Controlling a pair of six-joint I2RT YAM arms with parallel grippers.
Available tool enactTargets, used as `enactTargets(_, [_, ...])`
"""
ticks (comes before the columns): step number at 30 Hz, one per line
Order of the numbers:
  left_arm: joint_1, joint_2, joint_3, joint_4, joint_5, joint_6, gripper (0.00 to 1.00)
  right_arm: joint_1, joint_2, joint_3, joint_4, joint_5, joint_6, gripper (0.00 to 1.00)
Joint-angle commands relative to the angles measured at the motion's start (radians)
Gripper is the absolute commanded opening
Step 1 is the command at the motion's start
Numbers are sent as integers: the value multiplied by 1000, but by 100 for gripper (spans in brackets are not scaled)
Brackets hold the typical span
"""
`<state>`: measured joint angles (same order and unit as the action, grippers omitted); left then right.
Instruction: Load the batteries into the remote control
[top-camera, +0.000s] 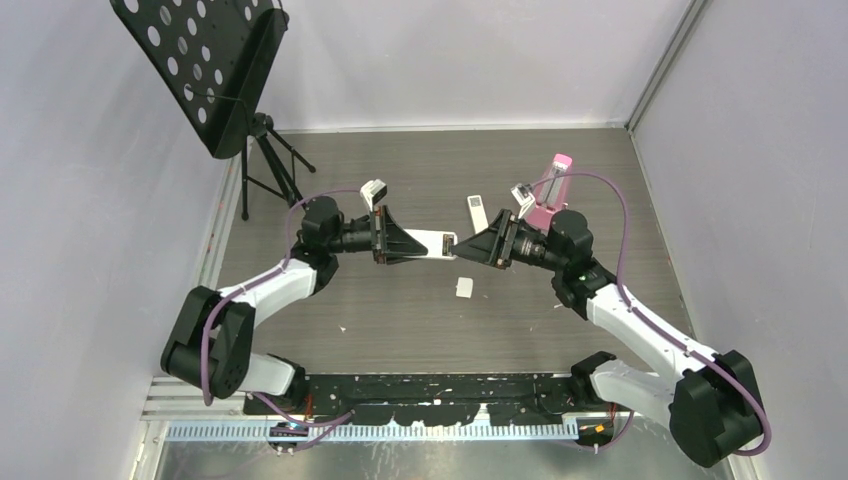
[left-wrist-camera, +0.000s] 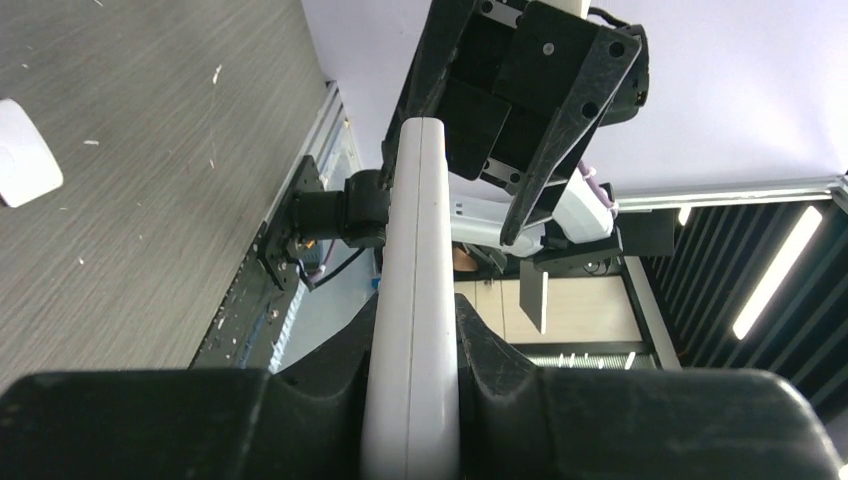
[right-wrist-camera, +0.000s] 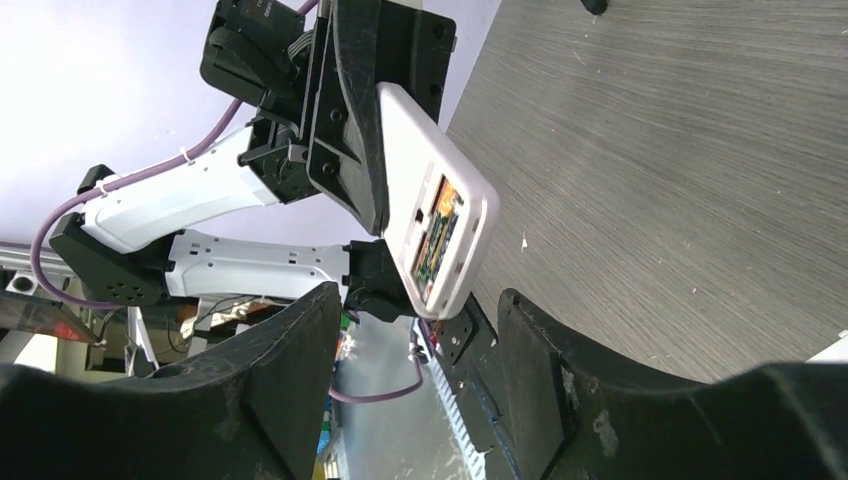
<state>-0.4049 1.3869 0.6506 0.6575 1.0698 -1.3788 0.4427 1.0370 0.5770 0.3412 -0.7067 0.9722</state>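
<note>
My left gripper (top-camera: 412, 244) is shut on the remote control (top-camera: 432, 243) and holds it in the air over the middle of the table, flat. In the left wrist view the white remote control (left-wrist-camera: 415, 230) runs up between my left gripper's (left-wrist-camera: 415, 320) pads. My right gripper (top-camera: 465, 245) faces it, open, with the remote control's free end (right-wrist-camera: 445, 290) at the mouth of its jaws, touching neither finger. The face turned to the right wrist camera shows a dark panel (right-wrist-camera: 437, 225) with orange and green patches. I cannot make out the batteries.
A small white flat piece (top-camera: 463, 288) lies on the table below the grippers. A slim white remote (top-camera: 477, 211) and a pink object (top-camera: 550, 195) lie farther back. A black perforated stand (top-camera: 215, 70) on a tripod is at the back left.
</note>
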Motion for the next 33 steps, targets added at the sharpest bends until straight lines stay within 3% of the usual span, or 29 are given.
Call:
enactTargets(1, [18,-36,0,-10,2,30,0,-4,-26,9,6,-8,-42,62])
enactTargets(6, [62,-51,-15,-88,-28,63,0,-4,-29,42,-159,81,-109,59])
enactTargets(10, [133,-92,-44,-314,-110,213,0,-4,-24,132,-532,404,-239,65])
enactTargets(12, [142,-116,-46,-444,-157,310,0,-4,-11,144,-620,478,-308,71])
enactTargets(17, [145,-121,30,-760,-158,501,0,-2,59,134,-548,423,-544,76])
enactTargets(18, [146,-123,56,-833,-159,539,0,2,85,141,-518,412,-577,86])
enactTargets(20, [148,-125,111,-944,-159,611,0,14,142,144,-459,461,-626,87])
enactTargets(24, [163,-109,178,-1105,-147,726,0,33,275,221,-590,407,-920,88])
enactTargets(26, [170,-95,189,-1126,-135,749,0,44,324,286,-670,450,-1015,88])
enactTargets(33, [205,-87,210,-1140,-83,778,0,86,392,371,-835,351,-1357,87])
